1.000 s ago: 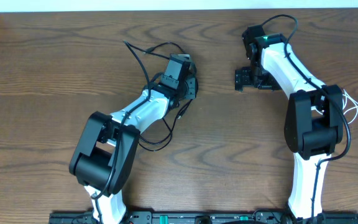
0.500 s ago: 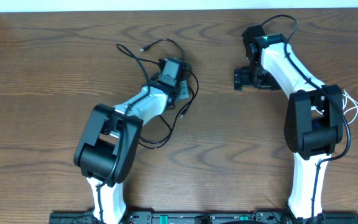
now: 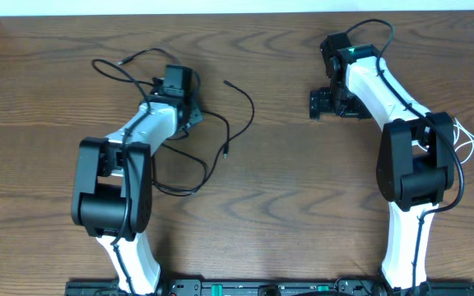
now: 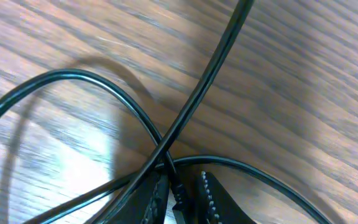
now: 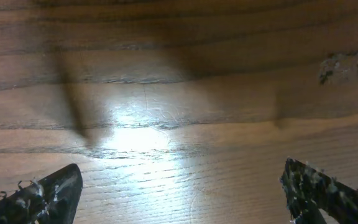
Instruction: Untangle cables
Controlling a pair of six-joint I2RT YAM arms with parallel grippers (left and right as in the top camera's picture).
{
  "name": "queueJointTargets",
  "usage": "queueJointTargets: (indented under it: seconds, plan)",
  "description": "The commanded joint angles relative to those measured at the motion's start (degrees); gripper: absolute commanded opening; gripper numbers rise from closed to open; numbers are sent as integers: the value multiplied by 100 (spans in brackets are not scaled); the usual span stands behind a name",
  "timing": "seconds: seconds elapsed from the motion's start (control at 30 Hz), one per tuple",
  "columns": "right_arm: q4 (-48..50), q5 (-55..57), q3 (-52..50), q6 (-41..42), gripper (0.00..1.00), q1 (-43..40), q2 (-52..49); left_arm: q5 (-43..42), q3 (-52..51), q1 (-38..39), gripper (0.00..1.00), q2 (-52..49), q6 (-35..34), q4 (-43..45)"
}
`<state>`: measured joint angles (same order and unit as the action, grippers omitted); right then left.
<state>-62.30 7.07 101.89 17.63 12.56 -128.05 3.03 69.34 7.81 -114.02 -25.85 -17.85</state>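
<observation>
dark wood table (image 3: pixel 286 214). left gripper (image 4: pixel 180 190) nipped narrow on a black cord (image 4: pixel 202 81) where strands cross; rest of the cables (image 3: pixel 251 107) looping rightward from it, well apart from right gripper (image 3: pixel 323 104), spread wide, empty.

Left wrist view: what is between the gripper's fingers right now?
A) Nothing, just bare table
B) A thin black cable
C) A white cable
B: the left gripper is closed on a thin black cable, pinched just below the spot where the dark cords cross over the wood.
</observation>
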Motion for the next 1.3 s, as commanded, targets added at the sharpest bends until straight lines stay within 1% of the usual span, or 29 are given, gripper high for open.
queueJointTargets:
  seconds: [0.0,0.13,0.17,0.27,0.4,0.43,0.53,0.63,0.77,0.9,1.0,1.07,1.2,1.27]
  plan:
    - [17,-44,35,103,99,31,-48,-463,-240,-186,21,-155,332,-205]
    - [20,-162,35,101,99,31,-48,-903,-234,-345,22,459,330,-236]
    - [17,-164,35,103,99,31,-48,-1040,-234,-387,22,852,328,-299]
    - [17,-166,35,103,99,31,-48,-1056,-234,-389,22,1547,328,-584]
    - [17,-166,35,103,99,31,-48,-1051,-234,-389,22,2393,330,-1196]
    - [22,-166,35,103,99,31,-48,-1032,-236,-389,22,2736,330,-1561]
    - [28,-166,35,103,99,31,-48,-1029,-236,-389,22,3106,330,-2205]
    - [31,-166,35,103,99,31,-48,-1029,-236,-389,22,3246,330,-2811]
    - [33,-168,35,103,99,37,-48,-1034,-306,-389,22,3237,302,-3335]
    - [35,-166,35,103,99,57,-48,-1038,-520,-389,22,3237,153,-3580]
    - [33,-166,35,103,99,90,-48,-1167,-710,-389,26,3237,153,-3729]
    - [33,-166,35,103,99,107,-48,-1174,-835,-389,26,3237,155,-3836]
    - [37,-166,35,103,99,140,-48,-1471,-1027,-389,26,3237,155,-3978]
    - [39,-166,35,103,99,164,-48,-1515,-1067,-389,24,3237,155,-4026]
